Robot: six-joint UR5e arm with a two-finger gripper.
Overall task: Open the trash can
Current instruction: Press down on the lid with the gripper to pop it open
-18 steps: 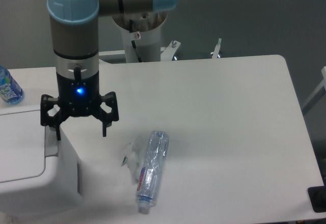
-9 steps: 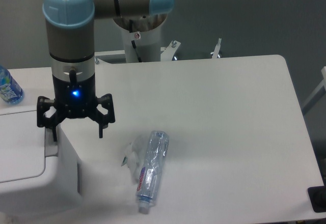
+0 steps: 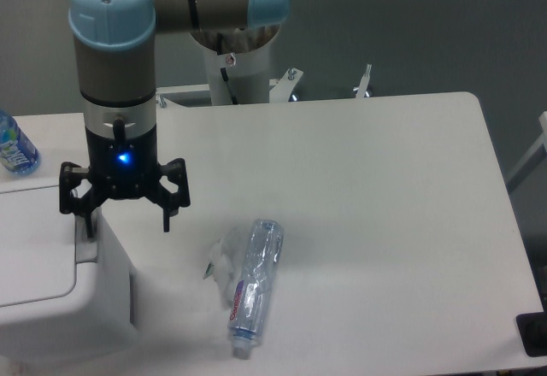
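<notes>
The trash can (image 3: 51, 308) is a boxy white bin at the lower left, its flat lid (image 3: 30, 248) down. A grey push tab (image 3: 85, 241) sits at the lid's right edge. My gripper (image 3: 125, 224) hangs open over the bin's right top edge. Its left finger (image 3: 87, 222) points down at the grey tab, and its right finger (image 3: 167, 215) stands past the bin's side, over the table. Whether the left finger touches the tab is unclear. Nothing is held between the fingers.
A crushed clear bottle (image 3: 252, 284) lies on the white table (image 3: 359, 222) right of the bin, with a scrap of clear plastic (image 3: 220, 261) beside it. A blue-labelled bottle (image 3: 13, 147) stands at the far left edge. The arm's base (image 3: 235, 60) rises behind the table.
The gripper has shifted a little to the left, still open. Its left finger now sits more over the grey tab. Bin lid and bottle have not moved.
</notes>
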